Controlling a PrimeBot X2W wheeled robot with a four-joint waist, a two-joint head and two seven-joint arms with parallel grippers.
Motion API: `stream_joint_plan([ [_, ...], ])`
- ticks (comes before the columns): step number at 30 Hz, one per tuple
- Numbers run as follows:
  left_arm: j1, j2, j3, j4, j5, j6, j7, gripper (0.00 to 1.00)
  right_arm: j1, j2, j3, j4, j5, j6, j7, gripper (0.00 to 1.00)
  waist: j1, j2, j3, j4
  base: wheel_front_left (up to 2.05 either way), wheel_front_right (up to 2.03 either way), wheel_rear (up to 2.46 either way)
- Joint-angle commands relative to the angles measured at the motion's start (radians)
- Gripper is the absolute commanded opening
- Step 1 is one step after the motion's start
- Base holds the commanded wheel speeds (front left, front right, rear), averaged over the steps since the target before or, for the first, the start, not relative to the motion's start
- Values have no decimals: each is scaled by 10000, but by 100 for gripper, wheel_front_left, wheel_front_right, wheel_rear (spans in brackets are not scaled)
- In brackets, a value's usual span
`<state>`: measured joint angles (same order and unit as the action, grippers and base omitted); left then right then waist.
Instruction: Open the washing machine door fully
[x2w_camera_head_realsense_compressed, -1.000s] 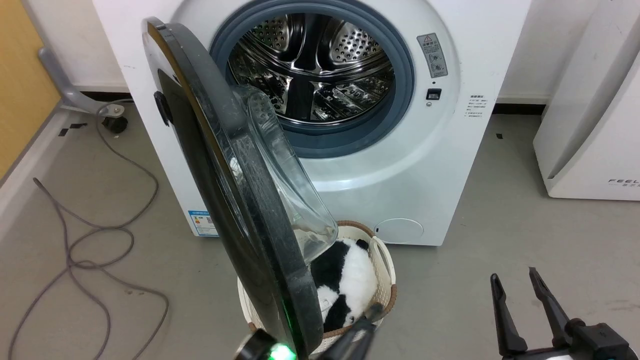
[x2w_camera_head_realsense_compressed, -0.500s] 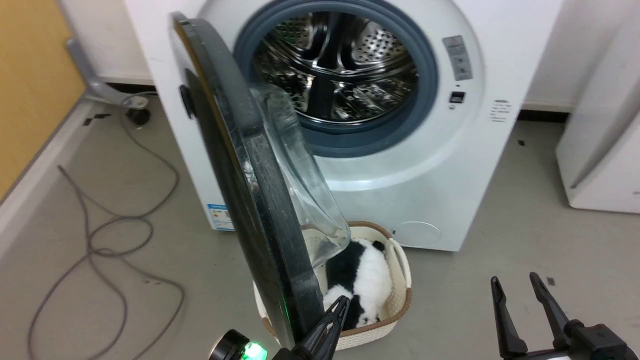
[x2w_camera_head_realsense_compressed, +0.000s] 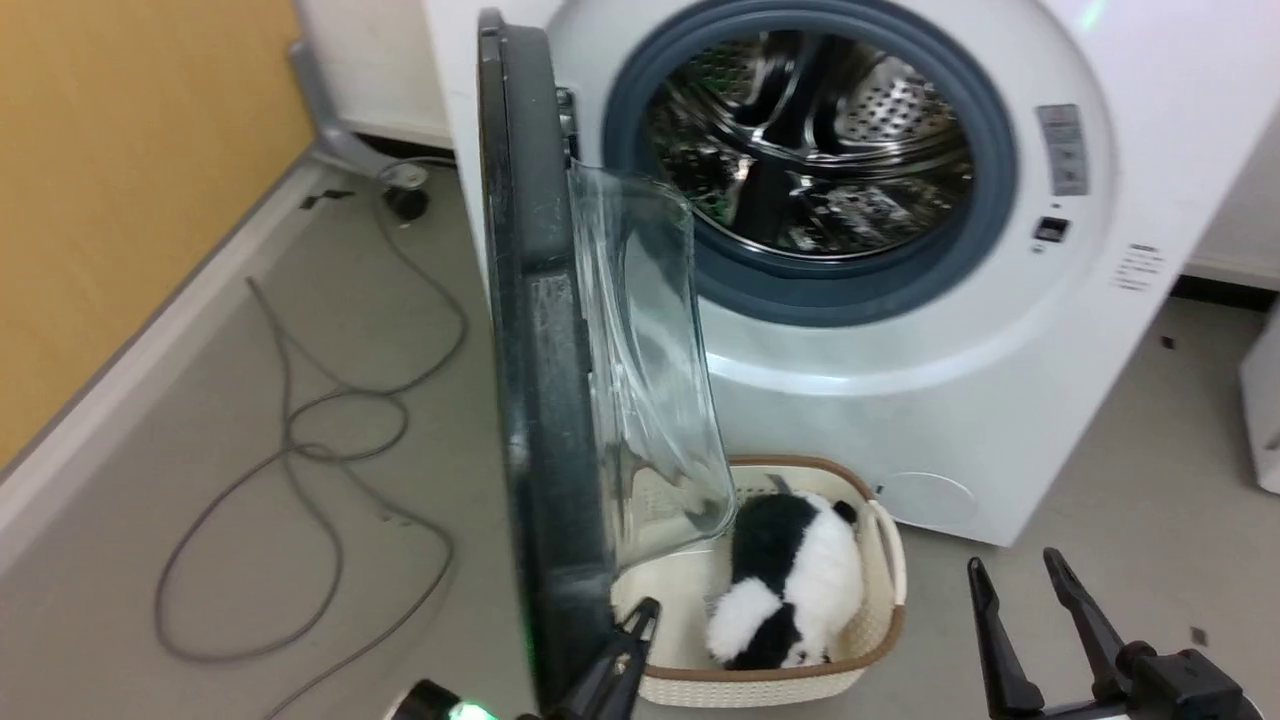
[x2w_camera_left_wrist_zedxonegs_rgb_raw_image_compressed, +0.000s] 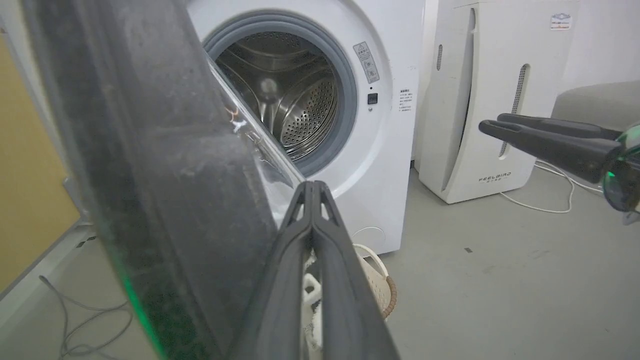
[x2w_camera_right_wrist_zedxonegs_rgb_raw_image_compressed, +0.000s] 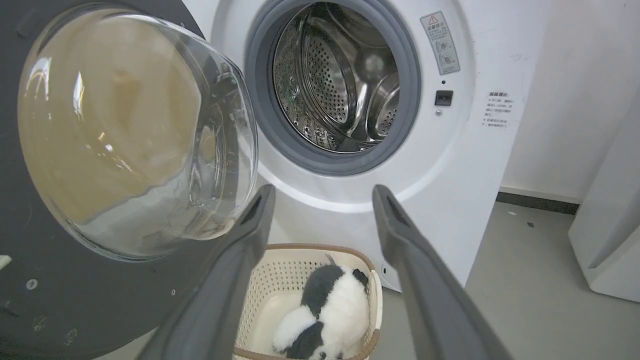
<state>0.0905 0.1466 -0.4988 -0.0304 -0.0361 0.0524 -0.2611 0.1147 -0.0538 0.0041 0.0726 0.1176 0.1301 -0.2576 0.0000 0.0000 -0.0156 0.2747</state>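
Washing machine door (x2w_camera_head_realsense_compressed: 540, 400) stands swung out from the washing machine (x2w_camera_head_realsense_compressed: 900, 380), nearly edge-on in the head view, its glass bowl (x2w_camera_head_realsense_compressed: 650, 350) facing the steel drum (x2w_camera_head_realsense_compressed: 810, 140). The door's bottom runs off the frame and its outer face is hidden. The left gripper (x2w_camera_head_realsense_compressed: 640, 620) sits just beside the door's lower inner rim, jaws clenched together with nothing between them; whether it touches the door cannot be told. The right gripper (x2w_camera_head_realsense_compressed: 1012, 560) hovers well apart over the floor (x2w_camera_head_realsense_compressed: 1150, 520), jaws spread and empty. Below the bowl, a cream basket (x2w_camera_head_realsense_compressed: 760, 688), partly masked by the door, holds a black-and-white plush toy (x2w_camera_head_realsense_compressed: 790, 580).
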Motion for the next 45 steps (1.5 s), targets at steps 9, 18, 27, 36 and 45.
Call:
stream_joint_plan([
  [9,526,551,1023,-708,-244,780,146,0,227,36,-161,-7,126,6,-42,100,0,0,112,796,0,0,0],
  [18,526,1382,2247,-853,-581,1120,554,0,54,36,16,3,144,6,-42,100,0,0,330,1002,0,0,0],
  [27,-44,1188,4292,150,-2510,1476,330,0,-267,36,-33,4,12,6,-42,100,0,0,857,468,0,0,0],
  [36,-977,1580,6063,2073,-3460,1486,38,0,-432,36,-151,-1,-139,6,-42,100,0,0,1115,93,0,0,0],
  [45,-2459,2061,7244,3529,-3637,863,-4,0,-597,36,-175,-26,-248,6,-42,100,0,0,1308,24,0,0,0],
])
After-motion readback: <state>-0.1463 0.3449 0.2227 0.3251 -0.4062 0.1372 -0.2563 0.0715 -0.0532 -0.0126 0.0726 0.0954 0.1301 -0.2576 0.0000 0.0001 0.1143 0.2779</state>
